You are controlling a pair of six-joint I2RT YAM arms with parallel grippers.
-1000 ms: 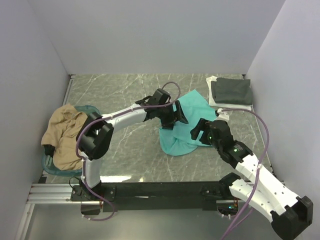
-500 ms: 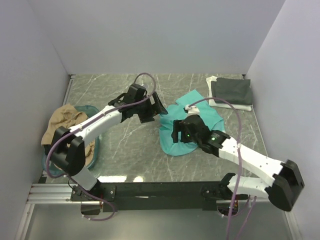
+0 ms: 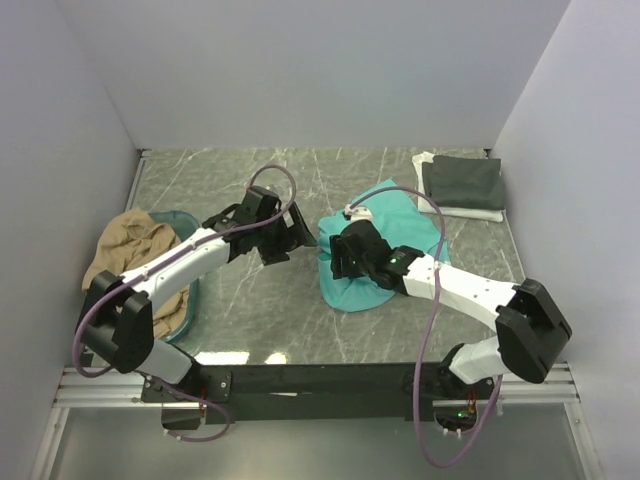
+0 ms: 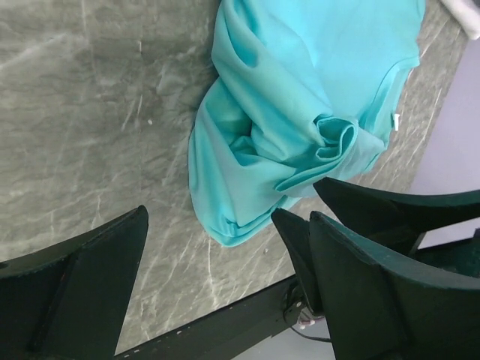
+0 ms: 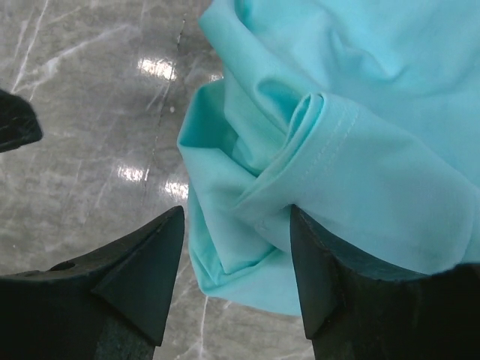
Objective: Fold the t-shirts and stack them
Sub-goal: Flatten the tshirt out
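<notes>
My left fingers (image 3: 290,238) stand wide apart and hold nothing. They hang above the bare grey marble bench (image 3: 255,305), just to the left of the teal-green t-shirt (image 3: 392,210). From my left wrist, the shirt (image 4: 300,97) lies crumpled beyond my left fingers (image 4: 214,217), with its near edge rolled into a thick fold.

My right fingers (image 3: 338,258) are still above the shirt's left edge. In the right wrist view they (image 5: 236,214) are spread, one on each side of that rolled hem of the shirt (image 5: 352,142), with cloth filling most of the gap. The pads are not pressing it, and the shirt lies slack on the bench (image 5: 90,127).

The tan t-shirt (image 3: 125,262) is heaped in the teal plastic basket (image 3: 188,298) at the far left and spills over its rim. In the far right corner the dark grey t-shirt (image 3: 462,182) lies folded on top of the white t-shirt (image 3: 470,213), well apart from both sets of fingers.
</notes>
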